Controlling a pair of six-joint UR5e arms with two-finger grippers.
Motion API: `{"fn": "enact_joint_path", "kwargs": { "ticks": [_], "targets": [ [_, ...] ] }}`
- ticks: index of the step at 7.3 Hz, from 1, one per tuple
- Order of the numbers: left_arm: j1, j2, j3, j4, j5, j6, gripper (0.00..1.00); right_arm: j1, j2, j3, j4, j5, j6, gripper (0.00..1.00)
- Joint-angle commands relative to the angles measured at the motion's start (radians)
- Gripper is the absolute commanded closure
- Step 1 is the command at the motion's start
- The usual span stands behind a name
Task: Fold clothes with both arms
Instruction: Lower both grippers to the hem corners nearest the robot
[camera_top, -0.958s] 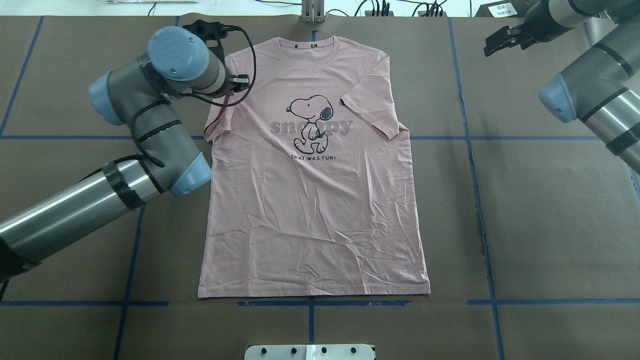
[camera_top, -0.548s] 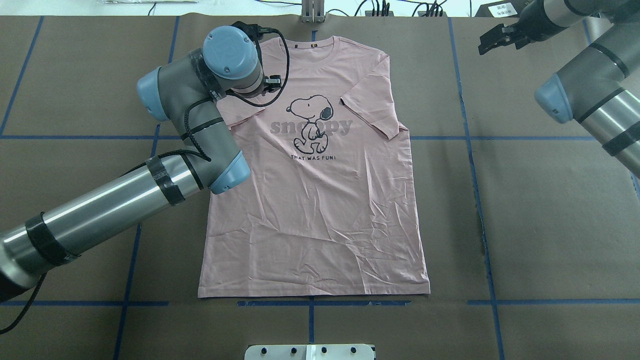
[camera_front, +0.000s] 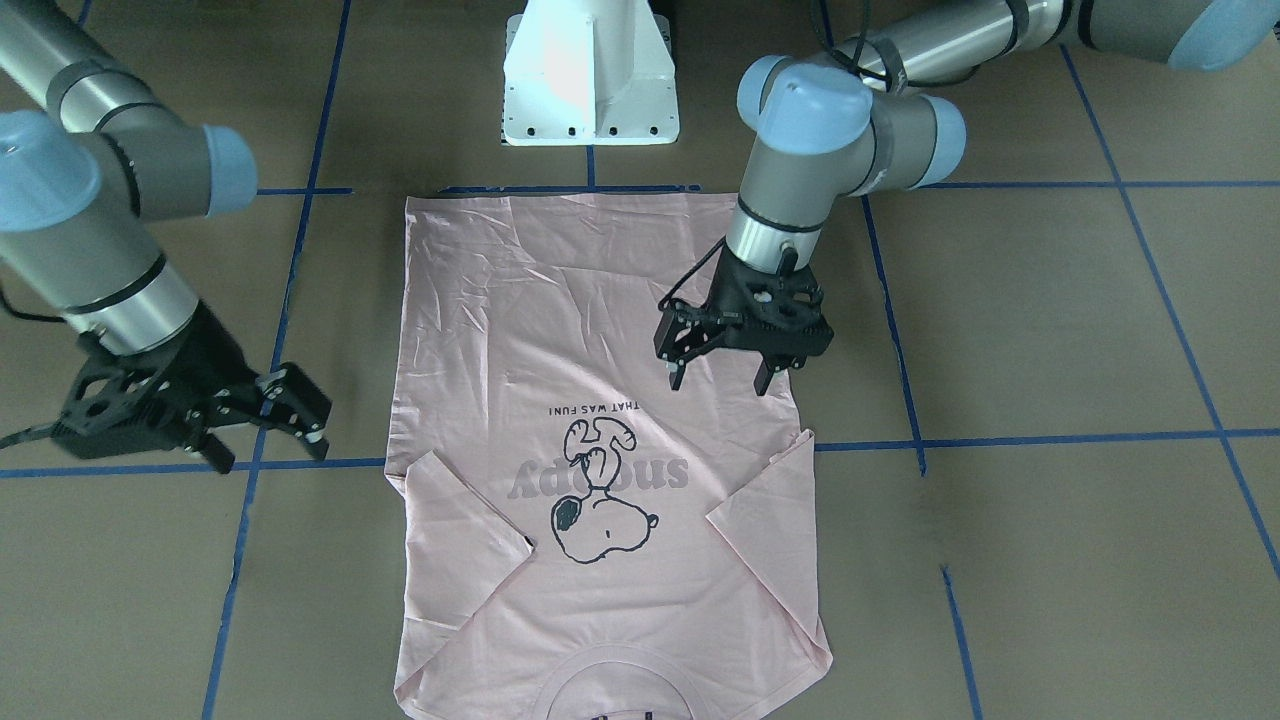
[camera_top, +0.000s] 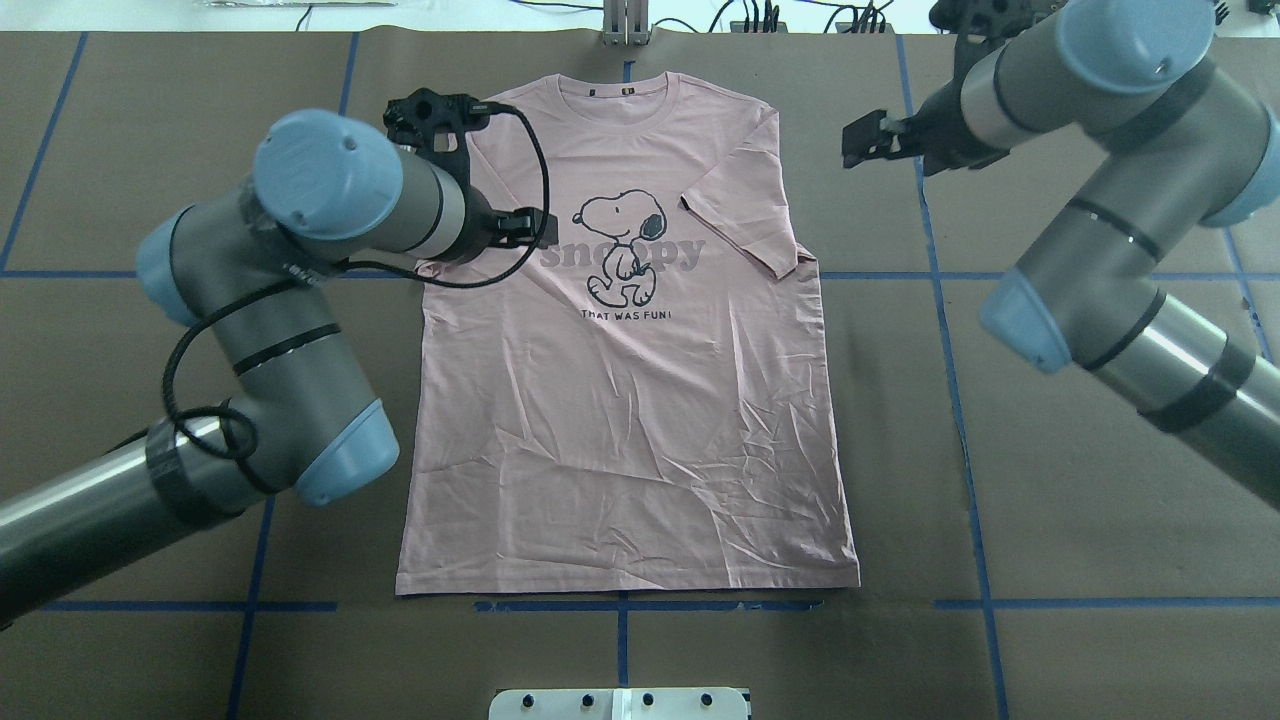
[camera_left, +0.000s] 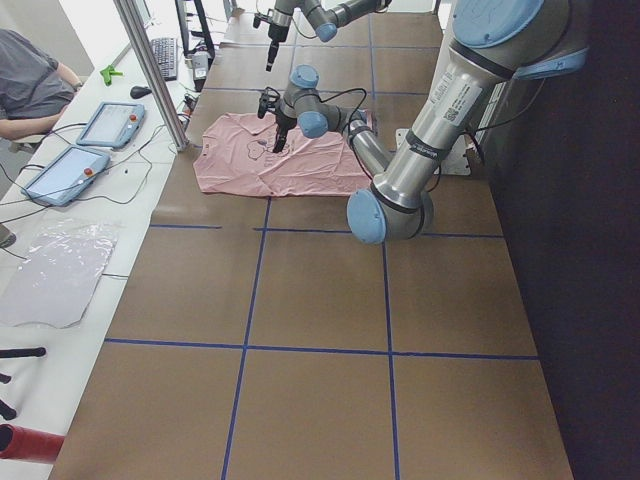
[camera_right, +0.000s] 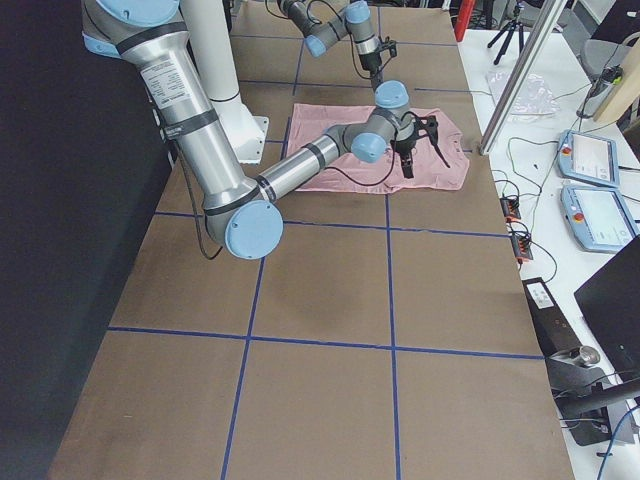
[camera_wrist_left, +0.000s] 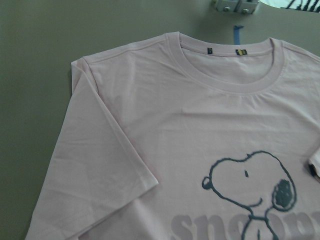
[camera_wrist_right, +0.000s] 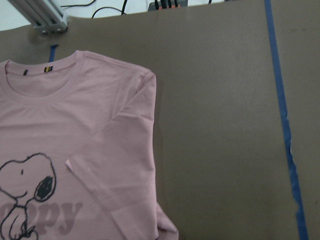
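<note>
Brown table (camera_top: 1050, 480) bears pink T-shirt (camera_top: 630, 420); overhead, left arm (camera_top: 330, 190) hides one sleeve (camera_front: 765, 510).

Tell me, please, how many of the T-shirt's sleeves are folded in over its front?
2: one sleeve on the robot's left, the other sleeve on its right, flanking the dog print.

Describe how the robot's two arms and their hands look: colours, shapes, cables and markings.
Both the left arm and right arm are silver and grey tubes with rounded light blue joint caps and black bands. A black cable loops along the left arm. The left hand and right hand are black, two-fingered.
</note>
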Motion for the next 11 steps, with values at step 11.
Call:
{"fn": "enact_joint_path", "kwargs": {
  "ticks": [11],
  "targets": [
    [0.452, 0.483, -0.3, -0.042, 0.183, -0.318, 0.37, -0.725, -0.435, 0.475, -0.023, -0.631, 0.594, 0.06]
  ]
}}
